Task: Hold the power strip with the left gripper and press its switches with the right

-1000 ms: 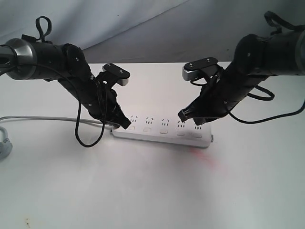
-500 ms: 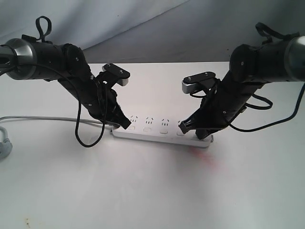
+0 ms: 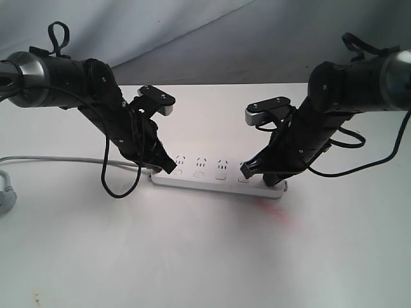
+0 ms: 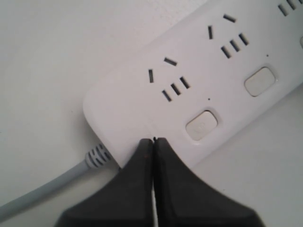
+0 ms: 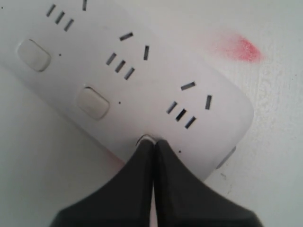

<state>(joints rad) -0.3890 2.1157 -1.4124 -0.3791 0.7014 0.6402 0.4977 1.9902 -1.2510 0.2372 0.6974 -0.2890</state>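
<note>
The white power strip (image 3: 212, 174) lies flat on the table with its grey cord (image 3: 64, 158) running off to the left. My left gripper (image 3: 168, 168) is shut, its joined tips (image 4: 154, 140) resting on the strip's cord end (image 4: 128, 113), beside the first switch (image 4: 202, 125). My right gripper (image 3: 264, 178) is also shut. Its tips (image 5: 154, 141) sit on the last switch (image 5: 145, 138), below the end socket (image 5: 189, 104), and hide most of that switch. The other switches (image 5: 93, 102) show uncovered.
A red smudge (image 3: 276, 212) marks the white table just in front of the strip's free end (image 5: 239, 47). A grey object (image 3: 5, 196) lies at the table's left edge. A thin black cable loop (image 3: 119, 186) hangs from the left arm.
The right gripper has come down from just above the strip onto its end switch. The left gripper and the strip have not moved.
</note>
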